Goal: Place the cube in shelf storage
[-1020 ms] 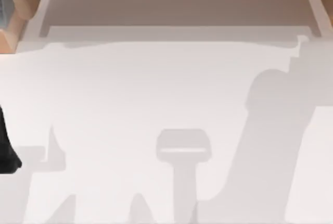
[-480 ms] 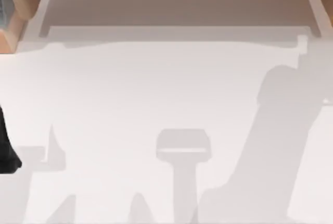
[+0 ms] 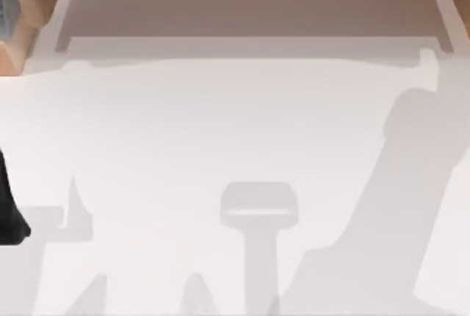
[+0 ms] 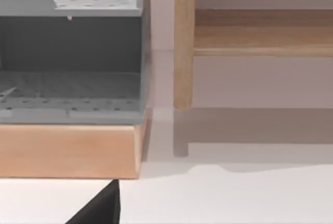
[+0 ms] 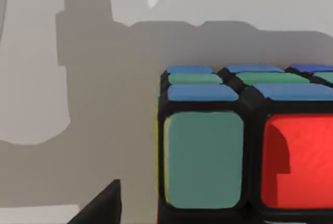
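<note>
No writing or label reads on anything I have up. My left arm (image 3: 9, 209) sits parked at the table's left edge, and I can't tell either gripper's state. My right wrist view has the cube (image 5: 244, 146) close up on the white table (image 3: 220, 132), teal and red stickers facing the camera, while my left wrist view faces the shelf storage (image 4: 260, 31) beside a grey perforated rack (image 4: 70, 57).

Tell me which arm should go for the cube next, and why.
Right, most likely. The right wrist view looks straight at the cube from close by on the white table. The left wrist view faces the shelf storage and a grey rack, with no cube before it.
</note>
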`<state>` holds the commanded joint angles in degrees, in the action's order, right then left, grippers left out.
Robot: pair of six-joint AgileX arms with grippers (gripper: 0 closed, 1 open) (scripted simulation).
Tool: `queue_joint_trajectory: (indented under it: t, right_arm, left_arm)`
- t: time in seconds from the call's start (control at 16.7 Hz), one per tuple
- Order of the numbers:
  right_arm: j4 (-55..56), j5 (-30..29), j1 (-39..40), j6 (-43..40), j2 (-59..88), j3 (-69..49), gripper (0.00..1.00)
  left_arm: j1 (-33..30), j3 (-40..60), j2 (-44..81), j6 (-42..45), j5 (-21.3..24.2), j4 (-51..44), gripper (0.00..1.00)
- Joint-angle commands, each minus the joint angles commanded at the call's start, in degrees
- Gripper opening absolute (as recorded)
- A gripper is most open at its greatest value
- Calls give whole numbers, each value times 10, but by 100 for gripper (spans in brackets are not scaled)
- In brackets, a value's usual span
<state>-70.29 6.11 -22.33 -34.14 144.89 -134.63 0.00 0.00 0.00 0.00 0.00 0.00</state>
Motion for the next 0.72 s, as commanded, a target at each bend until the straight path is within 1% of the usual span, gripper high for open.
queue_joint_trajectory:
  t: [0.72]
  right_arm:
    - [0,0,0,0,0,0,2]
  left_arm:
    - [0,0,0,0,0,0,100]
